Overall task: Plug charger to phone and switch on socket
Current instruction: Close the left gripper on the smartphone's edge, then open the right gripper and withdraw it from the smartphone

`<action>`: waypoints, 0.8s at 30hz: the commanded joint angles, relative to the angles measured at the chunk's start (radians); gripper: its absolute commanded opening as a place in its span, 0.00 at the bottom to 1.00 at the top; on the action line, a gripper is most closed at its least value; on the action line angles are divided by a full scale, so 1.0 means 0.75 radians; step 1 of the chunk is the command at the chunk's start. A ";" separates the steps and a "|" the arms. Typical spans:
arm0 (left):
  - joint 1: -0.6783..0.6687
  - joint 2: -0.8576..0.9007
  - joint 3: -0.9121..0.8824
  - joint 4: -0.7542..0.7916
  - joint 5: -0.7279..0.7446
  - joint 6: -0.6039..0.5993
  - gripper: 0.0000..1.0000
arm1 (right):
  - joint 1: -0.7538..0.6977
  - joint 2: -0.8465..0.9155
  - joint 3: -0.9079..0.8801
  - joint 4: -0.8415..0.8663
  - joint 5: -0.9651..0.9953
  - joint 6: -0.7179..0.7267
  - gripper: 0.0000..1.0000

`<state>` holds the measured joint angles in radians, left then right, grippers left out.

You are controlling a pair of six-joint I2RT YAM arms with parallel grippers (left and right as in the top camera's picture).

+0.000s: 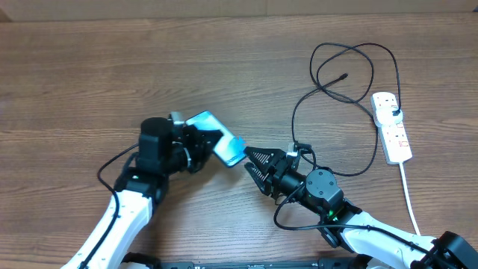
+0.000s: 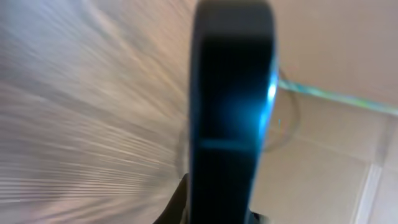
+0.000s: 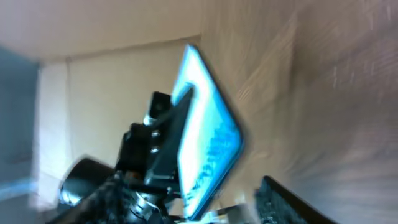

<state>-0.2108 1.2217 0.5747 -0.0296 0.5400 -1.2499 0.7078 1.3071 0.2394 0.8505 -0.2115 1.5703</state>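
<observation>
The left gripper (image 1: 209, 136) is clenched on the phone (image 1: 228, 149), gripping it across the middle so that the lit blue screen sticks out past both sides of its 2 fingers. The phone is lifted off the wooden table (image 1: 112, 75) and tilted. In the left wrist view its dark edge (image 2: 230, 112) fills the middle of the blurred picture, standing straight out ahead of that camera.

The right gripper (image 1: 252, 163) faces the left one, its 2 fingers spread in a V with nothing between them. The phone's near end sits just beyond its fingertips; whether they touch cannot be told. In the right wrist view the screen (image 3: 208, 140) stands ahead, tilted, and 2 dark fingers show at the lower edge.

Well behind the right gripper, the charger (image 1: 351, 97) lies in loose loops, its small tip (image 1: 343, 76) free on the table. Its other end is plugged into the white socket (image 1: 393, 138), beyond the loops.
</observation>
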 commanded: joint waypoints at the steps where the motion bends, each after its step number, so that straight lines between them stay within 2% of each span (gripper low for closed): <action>1: 0.073 -0.008 0.005 -0.085 0.046 0.202 0.04 | 0.005 -0.007 0.004 -0.008 0.091 -0.500 0.71; 7: 0.165 -0.008 0.005 -0.108 0.404 0.239 0.04 | 0.005 -0.016 0.013 -0.226 0.326 -0.813 0.76; 12: 0.186 -0.008 0.005 -0.109 0.607 0.373 0.04 | -0.050 -0.109 0.127 -0.615 0.386 -0.849 0.91; 17: 0.186 -0.008 0.005 -0.108 0.625 0.417 0.04 | -0.208 -0.218 0.380 -1.185 0.386 -0.922 1.00; 21: 0.186 -0.008 0.005 -0.078 0.623 0.464 0.04 | -0.419 -0.236 0.704 -1.689 0.385 -0.990 1.00; 24: 0.186 -0.008 0.005 -0.063 0.623 0.471 0.04 | -0.555 -0.237 0.906 -1.902 0.386 -1.147 1.00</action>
<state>-0.0761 1.2217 0.5743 -0.0967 0.9623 -0.9413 0.3698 1.1454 0.7879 -0.5060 0.0605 0.8474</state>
